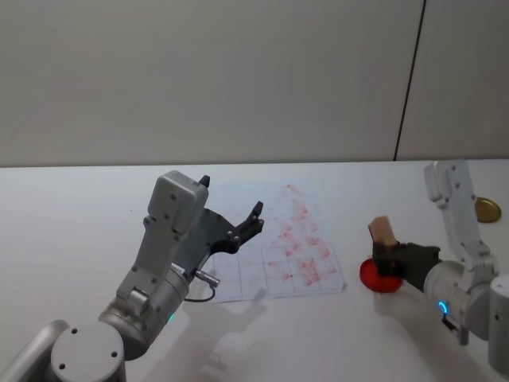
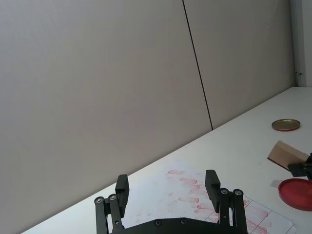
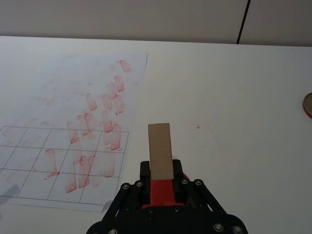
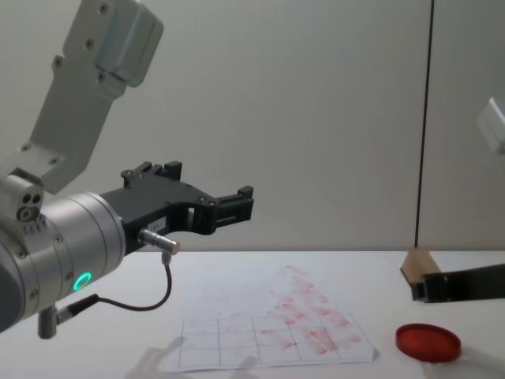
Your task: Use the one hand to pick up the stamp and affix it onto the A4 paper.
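The stamp [image 1: 383, 231], a tan wooden block, is held tilted in my right gripper [image 1: 388, 253], which is slightly open and opening. It hangs just above the round red ink pad [image 1: 380, 277], to the right of the A4 paper [image 1: 266, 239]. In the right wrist view the stamp [image 3: 160, 150] sticks out past the black fingers [image 3: 144, 171], with the A4 paper [image 3: 73, 122] and its red marks off to one side. From the chest view the stamp [image 4: 417, 264] floats over the ink pad [image 4: 427, 341]. My left gripper [image 1: 242, 227] is held open in the air above the paper's left part.
A gold round lid [image 1: 487, 208] lies at the far right of the white table [image 1: 71, 207]. A black cable [image 4: 150, 304] loops under the left wrist. A grey wall stands behind the table.
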Controlling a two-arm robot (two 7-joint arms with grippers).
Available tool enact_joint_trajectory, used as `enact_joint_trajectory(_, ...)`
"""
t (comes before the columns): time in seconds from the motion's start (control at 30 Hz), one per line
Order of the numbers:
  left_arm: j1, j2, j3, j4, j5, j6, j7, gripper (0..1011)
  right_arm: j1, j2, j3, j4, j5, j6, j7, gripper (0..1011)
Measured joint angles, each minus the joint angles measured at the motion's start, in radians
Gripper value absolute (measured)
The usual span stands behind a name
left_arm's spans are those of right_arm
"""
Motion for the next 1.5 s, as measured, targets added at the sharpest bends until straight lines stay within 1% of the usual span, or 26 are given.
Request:
enact_joint_trajectory(0.07, 0.000, 0.000, 0.000, 0.000, 0.000, 0.000, 0.000, 993, -0.004, 0.000, -0.001, -0.002, 0.002, 0.007, 0.002, 276)
enact_joint_trajectory(0.1, 0.000, 0.000, 0.000, 0.000, 0.000, 0.000, 0.000, 993, -0.006, -0.001, -0.001, -0.003, 0.004, 0.010, 0.003, 276)
enact_joint_trajectory(0.13, 0.000, 0.000, 0.000, 0.000, 0.000, 0.000, 0.000, 993, -0.007, -0.001, -0.001, -0.003, 0.005, 0.012, 0.003, 306)
enact_joint_trajectory(0.17, 0.000, 0.000, 0.000, 0.000, 0.000, 0.000, 0.000, 993, -0.008, -0.001, -0.001, -0.003, 0.005, 0.014, 0.004, 378)
enact_joint_trajectory(0.2, 0.000, 0.000, 0.000, 0.000, 0.000, 0.000, 0.000, 993, -0.009, -0.001, -0.002, -0.003, 0.007, 0.016, 0.004, 419)
enact_joint_trajectory(0.27, 0.000, 0.000, 0.000, 0.000, 0.000, 0.000, 0.000, 993, -0.010, -0.002, -0.002, -0.003, 0.008, 0.019, 0.004, 453)
enact_joint_trajectory(0.3, 0.000, 0.000, 0.000, 0.000, 0.000, 0.000, 0.000, 993, -0.011, -0.003, -0.002, -0.003, 0.009, 0.020, 0.005, 500)
enact_joint_trajectory(0.33, 0.000, 0.000, 0.000, 0.000, 0.000, 0.000, 0.000, 993, -0.012, -0.004, -0.002, -0.003, 0.010, 0.022, 0.005, 512)
enact_joint_trajectory(0.37, 0.000, 0.000, 0.000, 0.000, 0.000, 0.000, 0.000, 993, -0.012, -0.004, -0.002, -0.002, 0.010, 0.022, 0.005, 560)
enact_joint_trajectory(0.4, 0.000, 0.000, 0.000, 0.000, 0.000, 0.000, 0.000, 993, -0.012, -0.005, -0.002, -0.002, 0.011, 0.022, 0.006, 560)
enact_joint_trajectory(0.43, 0.000, 0.000, 0.000, 0.000, 0.000, 0.000, 0.000, 993, -0.012, -0.005, -0.002, -0.002, 0.011, 0.022, 0.006, 622)
enact_joint_trajectory(0.53, 0.000, 0.000, 0.000, 0.000, 0.000, 0.000, 0.000, 993, -0.013, -0.006, -0.002, -0.001, 0.011, 0.022, 0.009, 705)
enact_joint_trajectory(0.57, 0.000, 0.000, 0.000, 0.000, 0.000, 0.000, 0.000, 993, -0.013, -0.006, -0.002, -0.002, 0.010, 0.020, 0.010, 761)
enact_joint_trajectory(0.6, 0.000, 0.000, 0.000, 0.000, 0.000, 0.000, 0.000, 993, -0.014, -0.006, -0.002, -0.002, 0.009, 0.019, 0.011, 795)
enact_joint_trajectory(0.63, 0.000, 0.000, 0.000, 0.000, 0.000, 0.000, 0.000, 993, -0.014, -0.006, -0.002, -0.003, 0.008, 0.017, 0.012, 795)
enact_joint_trajectory(0.67, 0.000, 0.000, 0.000, 0.000, 0.000, 0.000, 0.000, 993, -0.014, -0.006, -0.002, -0.005, 0.005, 0.012, 0.014, 846)
enact_joint_trajectory(0.7, 0.000, 0.000, 0.000, 0.000, 0.000, 0.000, 0.000, 993, -0.014, -0.006, -0.002, -0.007, 0.003, 0.009, 0.015, 846)
enact_joint_trajectory(0.83, 0.000, 0.000, 0.000, 0.000, 0.000, 0.000, 0.000, 993, -0.016, -0.006, -0.005, -0.023, -0.013, -0.014, 0.022, 983)
enact_joint_trajectory(0.9, 0.000, 0.000, 0.000, 0.000, 0.000, 0.000, 0.000, 993, -0.017, -0.005, -0.005, -0.029, -0.018, -0.022, 0.025, 1001)
enact_joint_trajectory(0.97, 0.000, 0.000, 0.000, 0.000, 0.000, 0.000, 0.000, 993, -0.018, -0.004, -0.006, -0.035, -0.025, -0.031, 0.027, 1001)
enact_joint_trajectory(1.03, 0.000, 0.000, 0.000, 0.000, 0.000, 0.000, 0.000, 993, -0.020, -0.001, -0.006, -0.051, -0.039, -0.052, 0.031, 1000)
enact_joint_trajectory(1.07, 0.000, 0.000, 0.000, 0.000, 0.000, 0.000, 0.000, 993, -0.020, -0.001, -0.006, -0.051, -0.039, -0.052, 0.031, 1001)
enact_joint_trajectory(1.27, 0.000, 0.000, 0.000, 0.000, 0.000, 0.000, 0.000, 993, -0.029, 0.010, -0.006, -0.092, -0.069, -0.106, 0.036, 1001)
enact_joint_trajectory(1.3, 0.000, 0.000, 0.000, 0.000, 0.000, 0.000, 0.000, 993, -0.029, 0.010, -0.006, -0.092, -0.069, -0.106, 0.036, 1001)
enact_joint_trajectory(1.4, 0.000, 0.000, 0.000, 0.000, 0.000, 0.000, 0.000, 993, -0.037, 0.018, -0.002, -0.115, -0.085, -0.141, 0.038, 1000)
enact_joint_trajectory(1.5, 0.000, 0.000, 0.000, 0.000, 0.000, 0.000, 0.000, 993, -0.041, 0.024, 0.000, -0.129, -0.093, -0.159, 0.038, 1001)
